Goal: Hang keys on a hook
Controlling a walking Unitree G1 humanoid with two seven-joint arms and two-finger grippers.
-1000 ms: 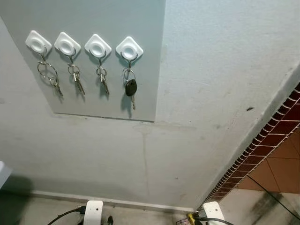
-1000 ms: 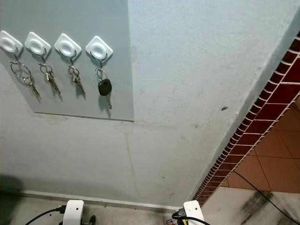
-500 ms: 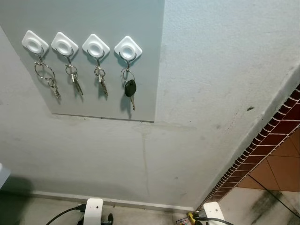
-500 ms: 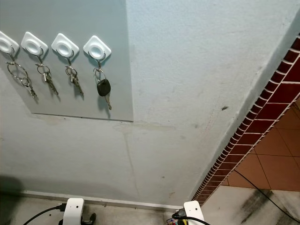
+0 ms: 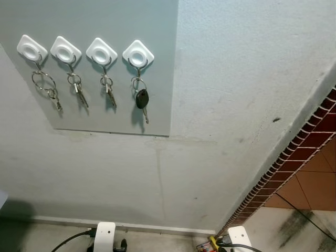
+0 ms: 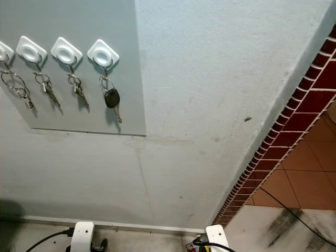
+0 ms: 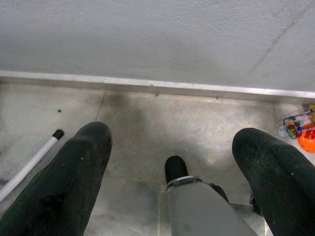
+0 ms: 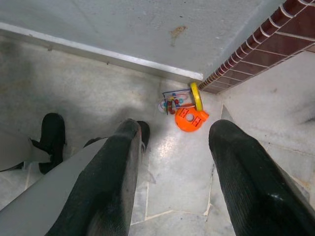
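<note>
The left gripper hangs low over the floor with its two black fingers spread wide apart and nothing between them. Through the gap one sees the grey floor, the robot's own leg with a dark foot, and a white stick lying to one side. The right gripper is in the same condition — fingers wide apart, holding nothing. Beyond it, on the floor near the base of the wall, lies an orange and yellow toy, close to the corner where a band of dark red tiles begins.

The keys are up on the wall, well apart from both grippers. A grey panel carries four white hooks in a row. On the rightmost hook hangs a key with a black head on a ring. The other three hooks each carry a bunch also: a large ring with small keys on the leftmost one, then two smaller sets and. Below, at the lower edge of the head view, two white parts of the robot's arms show — with black cables beside them.
</note>
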